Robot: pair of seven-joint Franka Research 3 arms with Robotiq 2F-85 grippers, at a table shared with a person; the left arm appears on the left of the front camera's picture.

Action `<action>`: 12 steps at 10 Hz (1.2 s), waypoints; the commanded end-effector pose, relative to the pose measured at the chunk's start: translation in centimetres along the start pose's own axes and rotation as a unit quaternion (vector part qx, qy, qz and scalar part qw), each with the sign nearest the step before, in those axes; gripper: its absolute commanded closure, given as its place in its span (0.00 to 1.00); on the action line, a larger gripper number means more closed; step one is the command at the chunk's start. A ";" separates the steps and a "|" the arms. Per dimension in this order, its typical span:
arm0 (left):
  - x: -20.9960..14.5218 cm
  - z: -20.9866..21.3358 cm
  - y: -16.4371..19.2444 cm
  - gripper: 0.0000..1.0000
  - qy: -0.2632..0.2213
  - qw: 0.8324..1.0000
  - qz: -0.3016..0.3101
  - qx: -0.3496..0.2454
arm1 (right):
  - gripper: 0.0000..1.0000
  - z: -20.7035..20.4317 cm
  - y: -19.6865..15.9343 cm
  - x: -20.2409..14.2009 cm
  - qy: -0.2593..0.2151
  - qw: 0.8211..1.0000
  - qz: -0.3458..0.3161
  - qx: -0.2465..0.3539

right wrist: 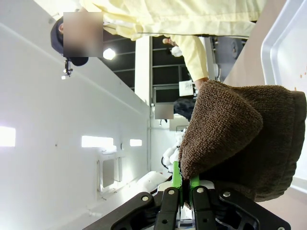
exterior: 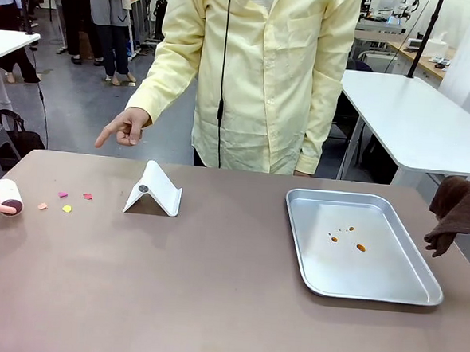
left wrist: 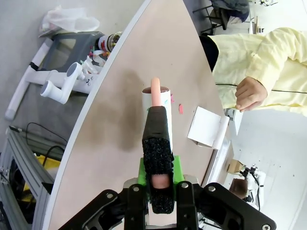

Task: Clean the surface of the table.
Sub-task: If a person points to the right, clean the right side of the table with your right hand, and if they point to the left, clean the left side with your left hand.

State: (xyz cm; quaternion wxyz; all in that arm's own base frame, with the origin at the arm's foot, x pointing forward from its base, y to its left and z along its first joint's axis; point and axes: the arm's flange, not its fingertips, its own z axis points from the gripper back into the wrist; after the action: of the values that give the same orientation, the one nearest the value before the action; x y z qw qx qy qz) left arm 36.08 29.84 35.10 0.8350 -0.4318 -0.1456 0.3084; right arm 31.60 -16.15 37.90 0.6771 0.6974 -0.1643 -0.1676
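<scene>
The taupe-brown table (exterior: 212, 294) carries a few small coloured paper scraps (exterior: 66, 201) near its left end. A white lint roller (exterior: 9, 196) with a pink handle is beside them at the left edge. In the left wrist view my left gripper (left wrist: 157, 124) is shut on that pink handle, with the roller (left wrist: 156, 101) above the table (left wrist: 120, 110). My right gripper (right wrist: 184, 181) is shut on a brown cloth (right wrist: 240, 129). The cloth (exterior: 459, 212) hangs above the table's right edge. A person's hand (exterior: 124, 127) points down toward the scraps.
A steel tray (exterior: 297, 228) with a few orange spots lies right of centre. A white folded stand (exterior: 154, 191) sits between the scraps and the tray. The person in a yellow coat stands at the far edge. White tables stand behind.
</scene>
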 end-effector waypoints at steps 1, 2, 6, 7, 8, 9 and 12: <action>0.5 -1.4 -0.2 0.78 0.001 1.000 -0.006 -0.001 | 1.00 -0.3 0.8 -0.1 -0.012 1.000 -0.009 0.002; 0.6 -2.0 -0.2 0.78 -0.002 1.000 -0.010 0.005 | 1.00 -0.3 0.8 -0.1 -0.012 1.000 -0.009 0.002; 0.6 -5.0 -0.4 0.78 0.022 0.999 -0.021 0.021 | 1.00 -0.3 0.8 -0.1 -0.012 1.000 -0.009 0.002; 0.5 -6.0 -0.6 0.78 0.029 0.999 -0.025 0.027 | 1.00 -0.3 0.8 -0.1 -0.012 1.000 -0.009 0.002; 0.3 -6.9 -0.7 0.78 0.036 0.998 -0.032 0.032 | 1.00 -0.3 0.8 -0.1 -0.012 1.000 -0.009 0.002; 0.0 -7.9 -0.9 0.78 0.040 0.997 -0.046 0.043 | 1.00 -0.3 0.8 -0.1 -0.012 1.000 -0.009 0.002; -0.4 -10.0 -1.6 0.78 0.056 0.995 -0.058 0.057 | 1.00 -0.3 0.8 -0.1 -0.012 1.000 -0.009 0.002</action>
State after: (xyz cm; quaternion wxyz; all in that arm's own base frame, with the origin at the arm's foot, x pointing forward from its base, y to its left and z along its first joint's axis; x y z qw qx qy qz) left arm 41.66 23.28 33.36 0.8637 -0.4224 -0.1202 0.2474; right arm 31.60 -16.16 37.91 0.6772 0.6973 -0.1643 -0.1679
